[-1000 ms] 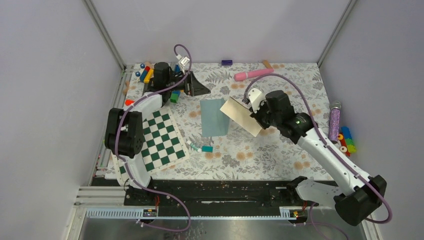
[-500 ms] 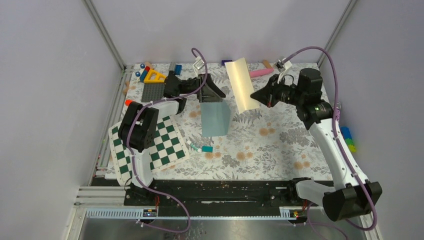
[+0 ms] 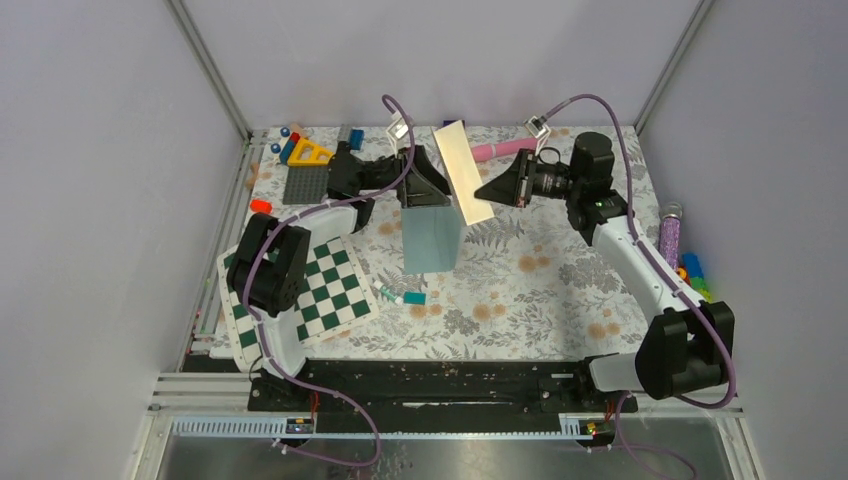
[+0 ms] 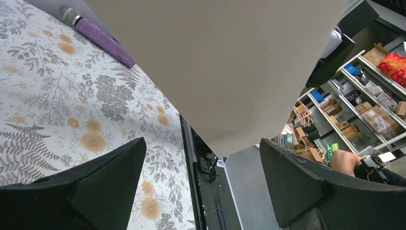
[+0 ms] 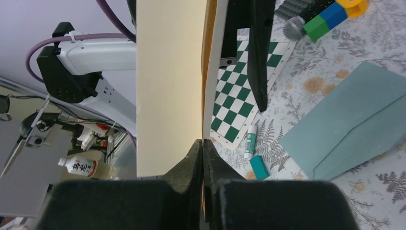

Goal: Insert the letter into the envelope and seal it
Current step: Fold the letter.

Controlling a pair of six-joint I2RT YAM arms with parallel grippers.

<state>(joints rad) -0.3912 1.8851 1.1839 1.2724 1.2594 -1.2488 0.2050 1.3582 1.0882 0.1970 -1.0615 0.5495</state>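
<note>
Right gripper [image 3: 483, 196] is pinching the thin cream-tan paper letter [image 3: 463, 170] aloft.

It is clamping tight on one edge, and the sheet is hanging in the air over the far end of the flat blue-grey paper envelope [image 3: 430, 240], which is lying on the floral tablecloth [image 3: 540, 300]. The left gripper [image 3: 425, 182] is standing spread wide, gripping nothing, the sheet's free edge just beside its fingers. The letter is looking light, limp and easily creased; pinching it flat near that free edge, opposite the right gripper's hold, is probably best for keeping it taut.
</note>
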